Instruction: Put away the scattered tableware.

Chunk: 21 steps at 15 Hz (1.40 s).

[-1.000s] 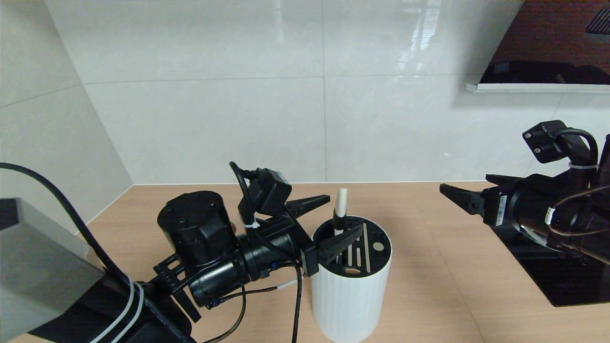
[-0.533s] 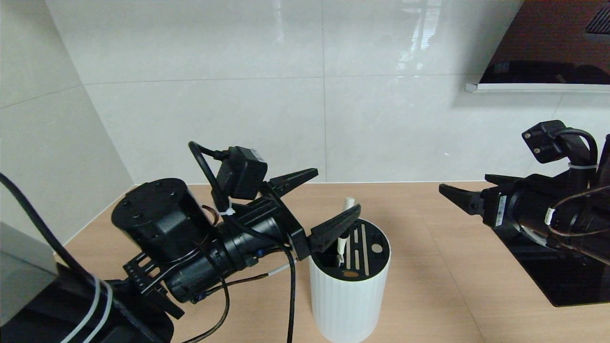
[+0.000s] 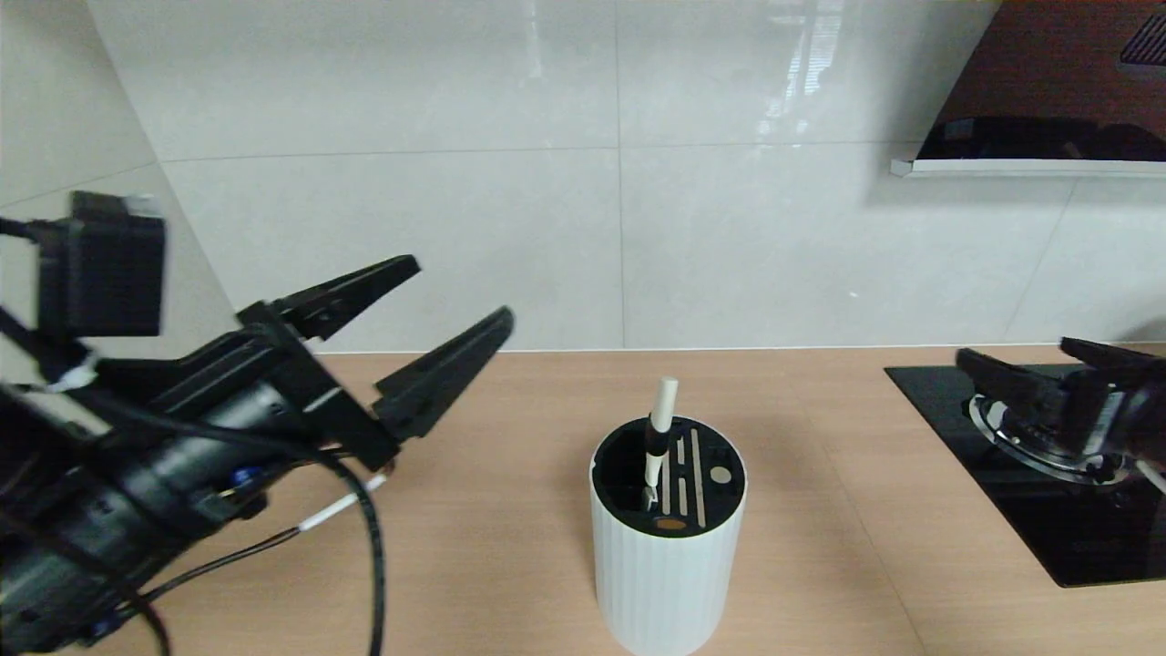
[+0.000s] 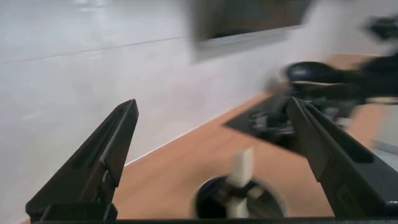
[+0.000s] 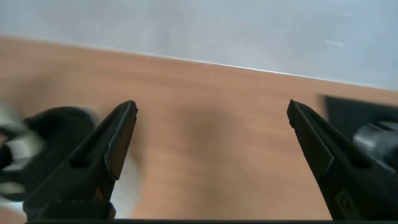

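- Task's thing: one utensil point(image 3: 659, 428) with a white handle and a black collar stands in the white ribbed holder point(image 3: 668, 583), in the open compartment on the holder's left side, next to the narrow slots.
- Location: the holder stands upright on the wooden table point(image 3: 820, 547), near its front edge and well apart from the black hob point(image 3: 1075, 538) to the robot's right.
- Orientation: the utensil's long axis is near upright. The handle end points up and leans slightly toward the robot's right and the wall. The working end is down inside the compartment, so what kind of utensil it is cannot be determined.
- Left gripper point(image 3: 460, 292): jaws spread wide and holding nothing. It is raised above the table, to the left of the holder and apart from it, with its fingertips pointing toward the wall and the robot's right.
- Right gripper point(image 3: 1013, 353): jaws also spread and empty, positioned over the hob. In the head view its outline is soft, so its height above the surface is uncertain.
- Key relation: the utensil lies below and to the right of the left gripper, and in the head view the left arm appears the nearer of the two.
- Judgement: the utensil appears stowed. Any further seating would call for the left arm, coming from above along the near-vertical handle.
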Available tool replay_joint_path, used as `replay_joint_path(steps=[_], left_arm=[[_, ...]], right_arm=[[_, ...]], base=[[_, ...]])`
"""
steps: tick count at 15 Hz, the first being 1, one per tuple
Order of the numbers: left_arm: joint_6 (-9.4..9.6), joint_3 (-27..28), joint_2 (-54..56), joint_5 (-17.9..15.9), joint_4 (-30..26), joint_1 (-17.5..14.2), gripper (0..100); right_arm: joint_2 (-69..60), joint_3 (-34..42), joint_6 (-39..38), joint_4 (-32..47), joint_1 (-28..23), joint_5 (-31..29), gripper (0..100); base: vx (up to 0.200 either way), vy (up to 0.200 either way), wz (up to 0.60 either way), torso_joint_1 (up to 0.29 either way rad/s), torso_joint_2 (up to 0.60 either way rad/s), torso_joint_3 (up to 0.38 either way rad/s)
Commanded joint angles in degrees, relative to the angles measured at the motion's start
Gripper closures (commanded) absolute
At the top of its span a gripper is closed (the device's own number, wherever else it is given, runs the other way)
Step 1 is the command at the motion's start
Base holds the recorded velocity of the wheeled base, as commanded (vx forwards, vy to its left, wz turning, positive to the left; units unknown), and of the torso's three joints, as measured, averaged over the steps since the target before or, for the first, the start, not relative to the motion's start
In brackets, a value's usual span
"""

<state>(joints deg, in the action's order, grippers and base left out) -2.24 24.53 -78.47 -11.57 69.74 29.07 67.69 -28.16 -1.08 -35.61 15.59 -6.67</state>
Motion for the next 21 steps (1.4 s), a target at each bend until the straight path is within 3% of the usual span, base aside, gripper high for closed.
replay_joint_path(steps=[1, 2, 3, 4, 5, 6, 8, 9, 12, 14, 15, 16, 17, 18, 20, 21], left_arm=[[-0.13, -11.3, 31.4, 1.8, -23.1, -15.4, 0], [-0.13, -11.3, 39.1, 1.9, -34.8, -19.4, 0], [-0.04, -11.0, 44.4, 1.9, -42.3, -21.0, 0], [-0.04, -8.7, 55.3, 1.9, -58.8, -21.6, 0], [-0.04, -8.0, 57.8, 1.9, -62.6, -21.6, 0], [-0.04, -5.7, 66.2, 1.9, -74.4, -21.6, 0], [-0.04, -5.8, 71.1, 3.3, -77.0, -21.6, 0], [-0.04, -6.4, 72.2, 4.3, -77.5, -21.6, 0], [-1.10, -9.4, 72.9, 12.6, -77.6, -22.0, 0], [-1.36, -10.9, 74.4, 11.8, -77.4, -27.2, 0], [-0.92, -12.1, 76.6, 10.8, -77.5, -28.1, 0], [-0.92, -13.5, 78.4, 9.8, -77.5, -28.7, 0], [-1.62, -17.9, 78.5, 10.9, -76.2, -29.1, 0], [-1.89, -21.2, 78.5, 12.4, -73.4, -29.1, 0], [-1.71, -24.4, 78.5, 12.7, -67.1, -29.1, 0], [-1.62, -24.4, 78.5, 12.9, -67.2, -29.1, 0]], right_arm=[[-17.9, 7.9, -0.1, 0.2, -9.1, 0.3, 0], [-23.0, 9.2, -0.1, 1.5, -9.3, 0.4, 0], [-26.6, 9.6, -0.1, 3.5, -9.3, 0.4, 0], [-35.9, 9.6, 0.2, 12.5, -9.3, 0.3, 0], [-38.5, 9.3, 0.4, 15.7, -9.3, 0.3, 0], [-49.8, 6.3, 1.2, 30.6, -9.3, 0.1, 0], [-60.2, 4.3, 3.5, 45.1, -11.5, -0.2, 0], [-63.3, 4.3, 4.4, 48.4, -12.8, -0.2, 0], [-67.7, 6.9, 4.6, 51.4, -15.5, -2.0, 0], [-67.7, 11.7, 4.3, 50.8, -15.5, -4.6, 0], [-67.7, 14.1, 4.2, 49.7, -15.5, -5.2, 0], [-67.7, 16.6, 4.2, 47.3, -15.5, -5.2, 0], [-67.6, 24.9, 4.3, 36.0, -15.5, -5.1, 0], [-67.6, 28.2, 4.4, 30.8, -15.5, -4.6, 0], [-67.7, 28.2, 1.5, 32.0, -15.5, -1.9, 0], [-67.6, 28.2, 0.6, 32.1, -15.5, -1.1, 0]], base=[[0.000, 0.000, 0.00, 0.000, 0.00, 0.000], [0.000, 0.000, 0.00, 0.000, 0.00, 0.000], [0.000, 0.000, 0.00, 0.000, 0.00, 0.000], [0.000, 0.000, 0.00, 0.000, 0.00, 0.000], [0.000, 0.000, 0.00, 0.000, 0.00, 0.000], [0.000, 0.000, 0.00, 0.000, 0.00, 0.000], [0.000, 0.000, 0.00, 0.000, 0.00, 0.000], [0.000, 0.000, 0.00, 0.000, 0.00, 0.000], [0.000, 0.000, 0.00, 0.000, 0.00, 0.000], [0.000, 0.000, 0.00, 0.000, 0.00, 0.000], [0.000, 0.000, 0.00, 0.000, 0.00, 0.000], [0.000, 0.000, 0.00, 0.000, 0.00, 0.000], [0.000, 0.000, 0.00, 0.000, 0.00, 0.000], [0.000, 0.000, 0.00, 0.000, 0.00, 0.000], [0.000, 0.000, 0.00, 0.000, 0.00, 0.000], [0.000, 0.000, 0.00, 0.000, 0.00, 0.000]])
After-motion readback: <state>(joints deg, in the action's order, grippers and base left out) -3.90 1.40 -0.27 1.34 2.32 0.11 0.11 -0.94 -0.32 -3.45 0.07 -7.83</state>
